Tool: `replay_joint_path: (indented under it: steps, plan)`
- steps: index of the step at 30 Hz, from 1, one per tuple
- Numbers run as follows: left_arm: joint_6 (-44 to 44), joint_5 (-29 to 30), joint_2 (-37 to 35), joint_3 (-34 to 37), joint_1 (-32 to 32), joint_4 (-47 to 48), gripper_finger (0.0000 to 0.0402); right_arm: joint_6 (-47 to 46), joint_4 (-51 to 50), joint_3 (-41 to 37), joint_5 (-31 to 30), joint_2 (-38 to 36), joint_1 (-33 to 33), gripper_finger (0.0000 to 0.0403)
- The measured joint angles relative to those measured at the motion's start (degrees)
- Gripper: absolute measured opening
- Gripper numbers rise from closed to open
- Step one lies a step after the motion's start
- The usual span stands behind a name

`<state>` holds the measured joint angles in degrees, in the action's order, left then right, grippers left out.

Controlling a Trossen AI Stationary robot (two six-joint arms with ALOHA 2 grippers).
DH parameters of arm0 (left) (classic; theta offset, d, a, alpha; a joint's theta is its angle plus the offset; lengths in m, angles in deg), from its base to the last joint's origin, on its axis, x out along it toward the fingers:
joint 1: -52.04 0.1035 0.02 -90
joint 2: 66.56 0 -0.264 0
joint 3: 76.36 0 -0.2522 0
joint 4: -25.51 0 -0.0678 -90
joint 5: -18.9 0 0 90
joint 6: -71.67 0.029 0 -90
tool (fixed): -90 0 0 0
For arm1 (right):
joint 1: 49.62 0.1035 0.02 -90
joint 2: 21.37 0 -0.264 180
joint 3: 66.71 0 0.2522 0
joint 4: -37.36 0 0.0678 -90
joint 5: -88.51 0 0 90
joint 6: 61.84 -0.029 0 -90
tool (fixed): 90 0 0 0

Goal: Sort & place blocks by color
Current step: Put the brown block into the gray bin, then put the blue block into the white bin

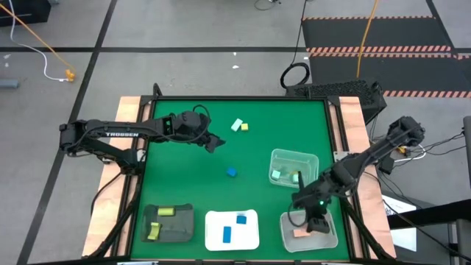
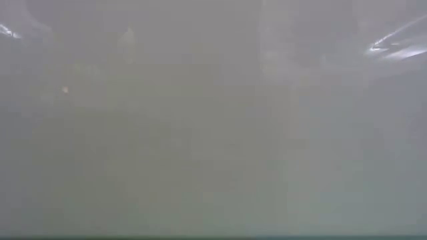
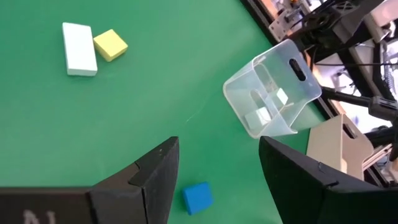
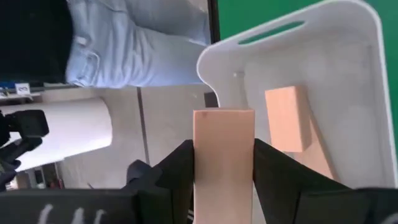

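My right gripper (image 1: 313,219) hangs over the pale tray (image 1: 327,239) at the table's near right corner, shut on a tan-pink block (image 4: 224,134). Another tan-pink block (image 4: 287,118) lies on that tray's floor. My left gripper (image 1: 215,144) stands open above the green table, left of centre. A blue cube (image 3: 198,198) rests on the table just beyond its fingers (image 3: 155,168). Farther off, a mint bar (image 3: 79,48) and a yellow cube (image 3: 110,44) lie side by side on the table. My right gripper pinches the tan-pink block's two long sides (image 4: 202,162) between its two fingers. The fingers lie along the block, and its free end sticks out past their tips. They slant downward over the tray's rim (image 4: 211,59), and the block is held clear above the tray.
A clear tray (image 1: 294,158) with mint blocks stands right of centre. At the near edge are a dark tray (image 1: 176,234) with yellow-green blocks and a white tray (image 1: 250,235) with blue blocks. A person's legs show beyond the table in the right wrist view. The low view is fogged.
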<state>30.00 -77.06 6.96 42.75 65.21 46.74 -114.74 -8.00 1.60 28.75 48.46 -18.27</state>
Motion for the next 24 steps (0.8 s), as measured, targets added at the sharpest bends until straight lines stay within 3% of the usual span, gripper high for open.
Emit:
replay_joint_path:
  steps: [5,11,15,18,24]
  plan:
    - [-0.01,0.00,0.00,0.00,-0.11,1.57,0.0223,-1.98,-0.32,0.00,-0.37,2.49,0.29,0.0140]
    - [-0.02,-0.28,0.00,0.02,-0.13,4.32,0.0223,-6.32,-0.15,0.00,-0.35,3.86,0.29,0.0180]
    - [2.79,-4.37,0.00,0.02,-0.33,5.85,0.0223,-6.42,1.67,0.00,-0.34,3.81,-0.17,0.0208]
    - [9.32,-5.85,0.00,0.02,-1.98,5.99,0.0223,-5.28,3.20,0.00,-0.42,3.41,-1.35,0.0224]
    - [30.35,-4.88,0.02,0.04,-7.56,4.46,0.0223,-0.92,3.93,0.04,-1.90,2.25,-5.39,0.0235]
